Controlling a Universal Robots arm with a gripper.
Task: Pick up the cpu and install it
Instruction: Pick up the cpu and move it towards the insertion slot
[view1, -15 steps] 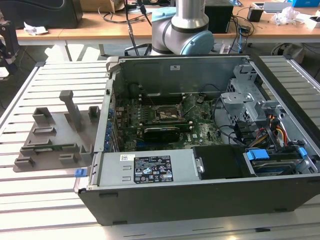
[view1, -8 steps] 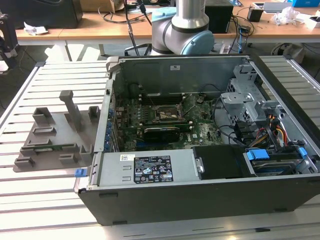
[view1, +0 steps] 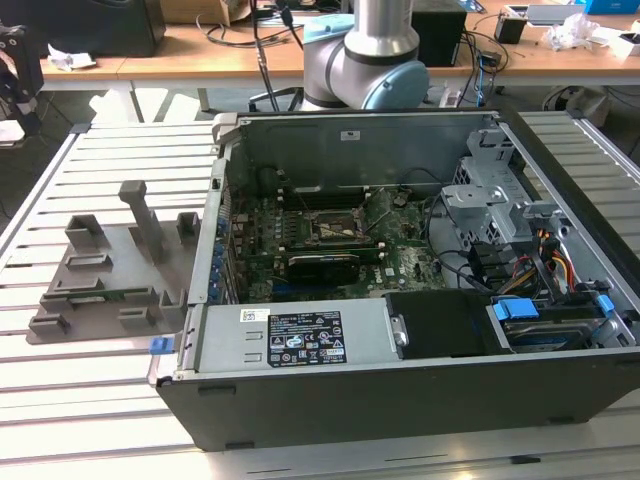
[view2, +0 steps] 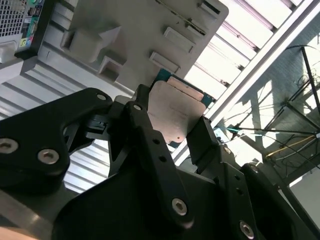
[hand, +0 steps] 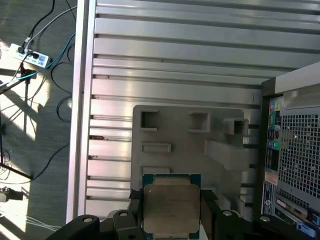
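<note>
The cpu (hand: 171, 205), a flat square chip with a dull metal top and a green edge, sits between the black fingers (hand: 135, 202) of my gripper (hand: 171, 212). The gripper is shut on it. In the second wrist view the cpu (view2: 172, 110) is clamped the same way in the gripper (view2: 172, 125). It hangs well above the grey holder tray (hand: 190, 145) on the slatted table. The black socket frame (view1: 335, 228) lies in the middle of the motherboard inside the open computer case (view1: 400, 390). The arm's base (view1: 360, 60) stands behind the case.
The grey holder tray (view1: 110, 275) with raised posts lies on the slatted metal table (view1: 120, 150) at the exterior view's left of the case. The case's back panel (hand: 295, 150) is beside the tray. Cables and a power strip (hand: 30, 57) lie on the floor past the table edge.
</note>
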